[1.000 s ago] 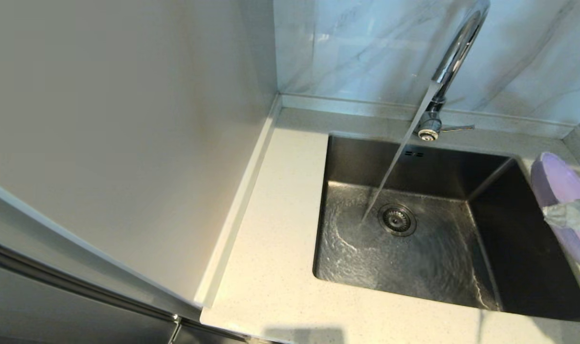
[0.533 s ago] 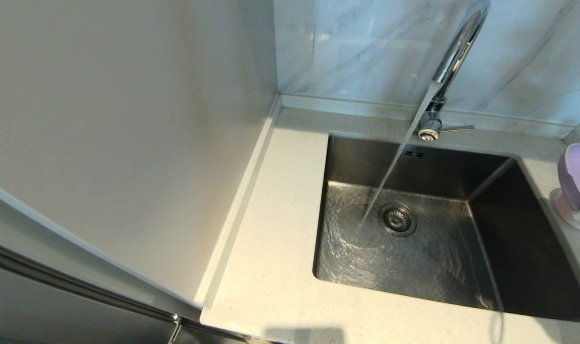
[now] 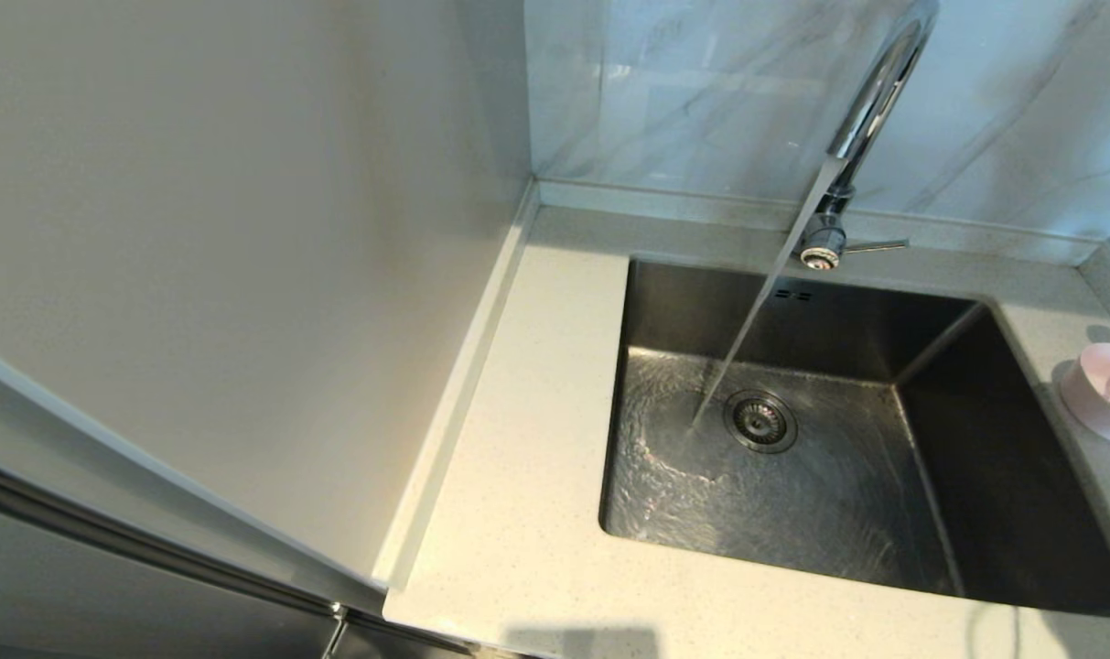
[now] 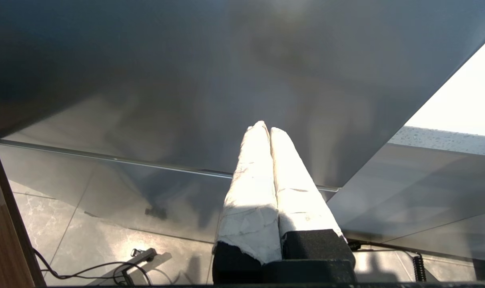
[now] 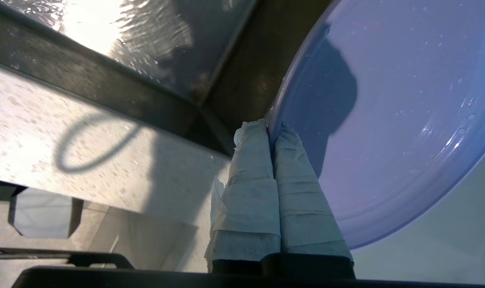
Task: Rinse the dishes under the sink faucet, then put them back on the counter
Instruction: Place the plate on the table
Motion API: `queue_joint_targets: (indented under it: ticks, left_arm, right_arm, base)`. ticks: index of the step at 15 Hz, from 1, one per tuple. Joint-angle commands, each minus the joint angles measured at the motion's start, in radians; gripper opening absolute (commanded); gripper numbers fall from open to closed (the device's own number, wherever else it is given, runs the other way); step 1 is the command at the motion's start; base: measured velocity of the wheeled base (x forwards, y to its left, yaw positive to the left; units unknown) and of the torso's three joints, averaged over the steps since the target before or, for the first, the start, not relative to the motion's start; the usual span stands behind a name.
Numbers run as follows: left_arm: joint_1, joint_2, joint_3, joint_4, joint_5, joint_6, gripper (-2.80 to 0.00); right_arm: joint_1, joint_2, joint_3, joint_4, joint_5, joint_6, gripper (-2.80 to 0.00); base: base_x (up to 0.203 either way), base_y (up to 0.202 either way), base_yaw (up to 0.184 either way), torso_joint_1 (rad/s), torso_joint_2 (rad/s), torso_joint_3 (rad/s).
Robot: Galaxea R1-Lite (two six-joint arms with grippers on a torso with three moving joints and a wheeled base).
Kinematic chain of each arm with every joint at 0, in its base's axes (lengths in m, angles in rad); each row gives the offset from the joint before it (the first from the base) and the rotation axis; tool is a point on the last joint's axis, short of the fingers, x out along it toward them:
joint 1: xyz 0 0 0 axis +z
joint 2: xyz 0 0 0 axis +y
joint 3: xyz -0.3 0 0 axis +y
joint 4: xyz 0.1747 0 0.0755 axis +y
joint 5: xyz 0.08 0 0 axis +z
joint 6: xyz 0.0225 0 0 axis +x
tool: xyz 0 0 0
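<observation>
Plate (image 5: 386,120), lilac-pink and beaded with droplets, pinched at its rim by the right gripper (image 5: 271,129). Taped fingers (image 5: 246,192) pressed tight together on that rim, one on each face. Hung by a corner of the sink (image 5: 106,86), partly over the speckled desk (image 5: 46,120) beside it (seen in the right wrist view only, outside the head view).

Poured from the sink faucet (image 3: 870,101) in a slanted stream of water (image 3: 756,302). Landed just left of the round drain strainer (image 3: 760,421) and spread in ripples across the basin floor. Thin lever (image 3: 875,245) stuck out to the right from the faucet base. Two small overflow slots (image 3: 791,295) on the back wall of the basin, just below the faucet base.

Pale pink bowl (image 3: 1096,394) rested on the desk to the right of the sink, at the edge of the head view, apart from the basin.

Left gripper (image 4: 265,127) parked low, close in front of a dark panel (image 4: 186,80), above a tiled floor (image 4: 86,224) with loose cables (image 4: 86,276). Fingers closed against each other, nothing between them.
</observation>
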Motion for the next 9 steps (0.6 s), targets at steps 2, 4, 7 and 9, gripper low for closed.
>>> queue_joint_targets:
  ticks: [2,4,7,9]
  left_arm:
    - [0.000,0.000,0.000,0.000,-0.001,0.000,-2.80]
    - [0.000,0.000,0.000,0.000,0.001,0.000,-2.80]
    - [0.000,0.000,0.000,0.000,0.000,0.000,-2.80]
    - [0.000,0.000,0.000,0.000,0.001,0.000,-2.80]
  right_arm:
    - [-0.138,-0.038,0.003,0.097,0.006,-0.021,-2.80]
    - [-0.203,-0.072,0.046,0.182,0.003,-0.022,-2.80]
    - [-0.264,-0.100,0.159,0.197,-0.006,-0.018,-2.80]
    - [-0.287,-0.102,0.220,0.212,0.004,-0.020,-2.80]
  base:
    - [0.000,0.000,0.000,0.000,0.00,0.000]
    - [0.000,0.000,0.000,0.000,0.00,0.000]
    - [0.000,0.000,0.000,0.000,0.00,0.000]
    - [0.000,0.000,0.000,0.000,0.00,0.000]
